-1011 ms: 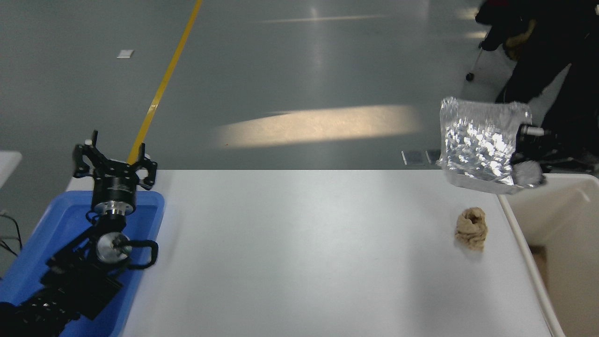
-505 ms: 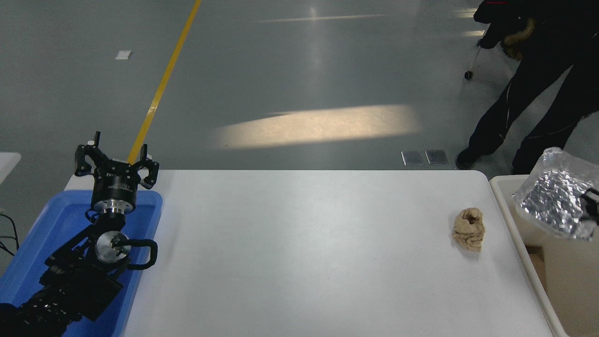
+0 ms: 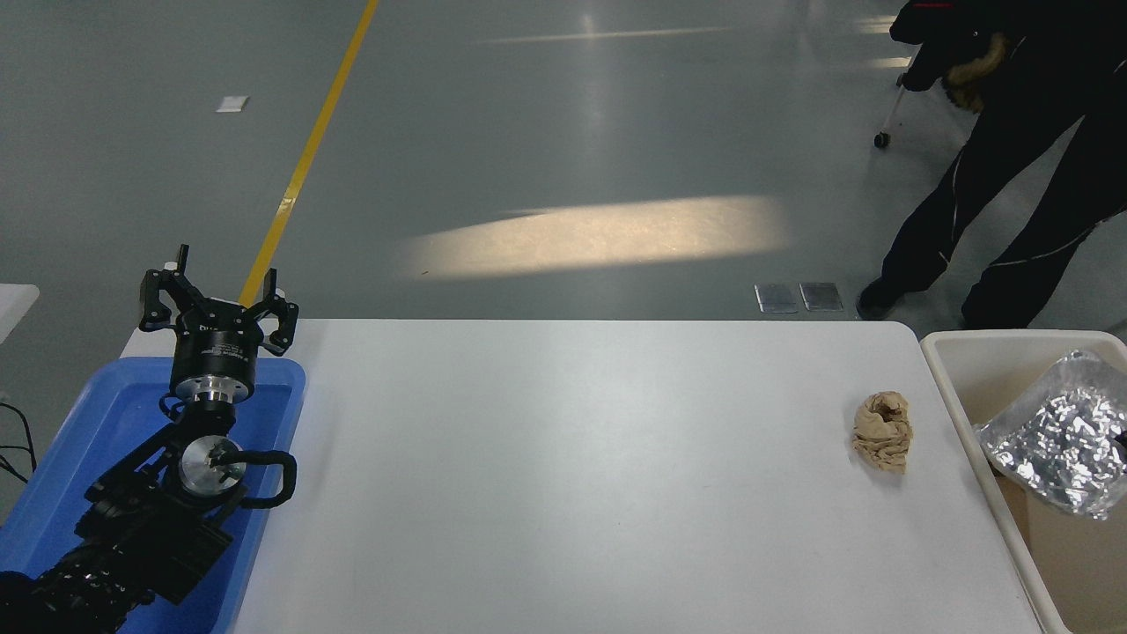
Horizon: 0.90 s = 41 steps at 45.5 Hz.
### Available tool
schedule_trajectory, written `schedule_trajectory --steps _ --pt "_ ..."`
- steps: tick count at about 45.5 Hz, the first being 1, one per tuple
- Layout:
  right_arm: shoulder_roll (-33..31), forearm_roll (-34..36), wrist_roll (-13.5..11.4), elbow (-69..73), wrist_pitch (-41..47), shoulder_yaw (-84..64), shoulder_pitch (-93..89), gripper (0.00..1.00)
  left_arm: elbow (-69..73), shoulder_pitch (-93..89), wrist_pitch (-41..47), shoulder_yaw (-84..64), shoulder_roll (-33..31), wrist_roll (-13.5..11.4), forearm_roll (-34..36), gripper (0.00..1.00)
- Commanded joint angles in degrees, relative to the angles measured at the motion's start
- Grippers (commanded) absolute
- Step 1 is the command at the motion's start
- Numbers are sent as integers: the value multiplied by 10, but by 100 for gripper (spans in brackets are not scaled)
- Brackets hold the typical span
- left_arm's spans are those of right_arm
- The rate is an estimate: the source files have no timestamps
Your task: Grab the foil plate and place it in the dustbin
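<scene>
The foil plate, shiny and wrinkled, hangs tilted inside the cream-white dustbin at the table's right end, below the level of its rim. Only a sliver of black shows at the plate's right side, at the picture's edge, so I cannot make out how my right gripper stands. My left gripper is parked at the lower left over the blue tub, with its fingers spread open and empty.
A small tan wadded lump lies on the white table just left of the dustbin. A person in dark clothes stands on the floor beyond the table's far right corner.
The foil plate has moved right from above the table's far right corner, over the dustbin, and down into it. The right gripper has slid almost out of the picture. The left arm has not moved.
</scene>
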Motion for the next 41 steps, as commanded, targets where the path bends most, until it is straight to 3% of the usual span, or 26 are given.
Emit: schedule_trajectory --steps 1,7,15,28,41 --pt "1 27 -2 23 6 13 2 100 0 0 0 0 0 0 0 99" --pt "-61 23 0 159 0 -14 99 100 -1 -1 0 1 1 0 0 99" --pt "-65 26 1 311 -30 -189 294 100 -1 -1 0 2 1 1 1 99" --pt "19 26 4 590 -31 -396 634 100 -1 -1 0 2 1 1 1 99" --pt "86 25 4 780 35 -414 848 100 0 0 0 1 1 1 0 99"
